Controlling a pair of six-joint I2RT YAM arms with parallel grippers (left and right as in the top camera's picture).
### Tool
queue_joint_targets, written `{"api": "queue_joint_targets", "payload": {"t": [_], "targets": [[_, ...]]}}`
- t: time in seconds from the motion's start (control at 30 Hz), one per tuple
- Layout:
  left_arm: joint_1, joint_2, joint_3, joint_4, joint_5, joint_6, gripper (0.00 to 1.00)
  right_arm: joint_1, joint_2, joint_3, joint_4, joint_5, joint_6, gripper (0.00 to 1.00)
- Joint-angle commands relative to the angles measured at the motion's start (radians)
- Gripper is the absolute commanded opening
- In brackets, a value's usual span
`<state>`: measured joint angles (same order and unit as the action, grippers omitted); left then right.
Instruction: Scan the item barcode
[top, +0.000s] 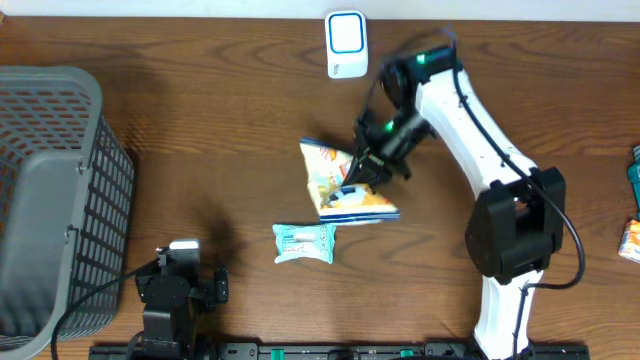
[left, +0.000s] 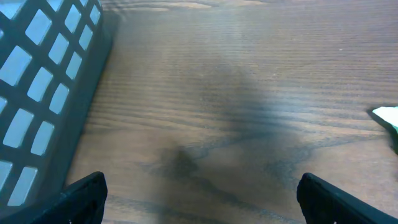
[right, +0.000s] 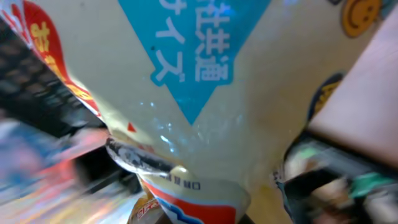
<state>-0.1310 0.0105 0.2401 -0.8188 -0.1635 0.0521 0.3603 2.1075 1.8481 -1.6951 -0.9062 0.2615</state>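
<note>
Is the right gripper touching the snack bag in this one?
Touching. Overhead, the right gripper is shut on the right edge of the snack bag; the right wrist view shows the bag filling the frame at close range.

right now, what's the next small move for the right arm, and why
Probably set the snack bag down on the table and let go, to take a new grip on it. The right gripper is shut on the bag, and no barcode shows in the right wrist view.
</note>
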Motion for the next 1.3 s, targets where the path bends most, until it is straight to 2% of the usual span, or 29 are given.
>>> {"api": "queue_joint_targets", "payload": {"t": [0.0, 0.27, 0.4, 0.53, 0.63, 0.8, 0.93, 0.97, 1.0, 1.03, 1.07, 1.13, 1.27], "targets": [[0.003, -0.005, -0.008, -0.011, -0.006, 0.006, 0.98, -0.031, -0.006, -0.117, -0.007, -0.355, 0.014, 0.01], [0.003, -0.005, -0.008, -0.011, -0.006, 0.006, 0.98, -0.067, -0.006, -0.242, -0.007, -0.61, 0.026, 0.02], [0.003, -0.005, -0.008, -0.011, -0.006, 0.006, 0.98, -0.086, -0.006, -0.242, -0.007, -0.611, 0.089, 0.02], [0.003, -0.005, -0.008, -0.011, -0.006, 0.006, 0.98, -0.119, -0.006, -0.242, 0.04, -0.357, 0.027, 0.01], [0.003, -0.005, -0.008, -0.011, -0.006, 0.006, 0.98, -0.158, -0.006, -0.242, 0.21, -0.094, 0.011, 0.01], [0.003, -0.005, -0.008, -0.011, -0.006, 0.006, 0.98, -0.201, -0.006, -0.242, 0.326, 0.314, 0.023, 0.01], [0.003, -0.005, -0.008, -0.011, -0.006, 0.006, 0.98, -0.211, -0.006, -0.242, 0.38, 0.439, 0.022, 0.01], [0.003, -0.005, -0.008, -0.011, -0.006, 0.006, 0.98, -0.211, -0.006, -0.242, 0.396, 0.457, 0.022, 0.09], [0.003, -0.005, -0.008, -0.011, -0.006, 0.006, 0.98, -0.209, -0.006, -0.242, 0.408, 0.469, 0.022, 0.47], [0.003, -0.005, -0.008, -0.011, -0.006, 0.006, 0.98, -0.209, -0.006, -0.242, 0.42, 0.48, 0.022, 0.77], [0.003, -0.005, -0.008, -0.011, -0.006, 0.006, 0.98, -0.209, -0.006, -0.242, 0.425, 0.492, 0.022, 0.92], [0.003, -0.005, -0.008, -0.011, -0.006, 0.006, 0.98, -0.209, -0.006, -0.242, 0.432, 0.508, 0.021, 0.99], [0.003, -0.005, -0.008, -0.011, -0.006, 0.006, 0.98, -0.209, -0.006, -0.234, 0.426, 0.56, 0.022, 0.99]]}}
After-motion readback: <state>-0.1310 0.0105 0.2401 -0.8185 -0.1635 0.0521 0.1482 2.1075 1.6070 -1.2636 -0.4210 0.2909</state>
